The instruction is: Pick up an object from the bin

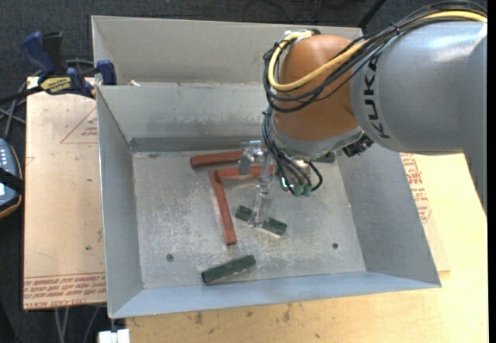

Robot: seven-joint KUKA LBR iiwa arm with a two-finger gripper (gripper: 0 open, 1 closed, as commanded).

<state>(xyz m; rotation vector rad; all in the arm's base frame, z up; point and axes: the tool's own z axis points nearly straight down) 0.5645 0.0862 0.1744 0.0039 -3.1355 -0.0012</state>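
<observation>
My gripper [260,221] hangs low over the middle of the bin floor. It is open, with clear, pale fingers, and a dark green block shows on both sides of the fingertips. Just left of it lies a red L-shaped bar [225,210], its long leg running down the floor and its short leg reaching under the gripper's body. A second red bar [215,159] lies crosswise a little farther back. Another dark green block [229,270] lies near the front wall, below and left of the gripper.
The arm with its orange cover and cables reaches in from the right and hides the back right part of the bin. Bare floor lies on the left and at the front right.
</observation>
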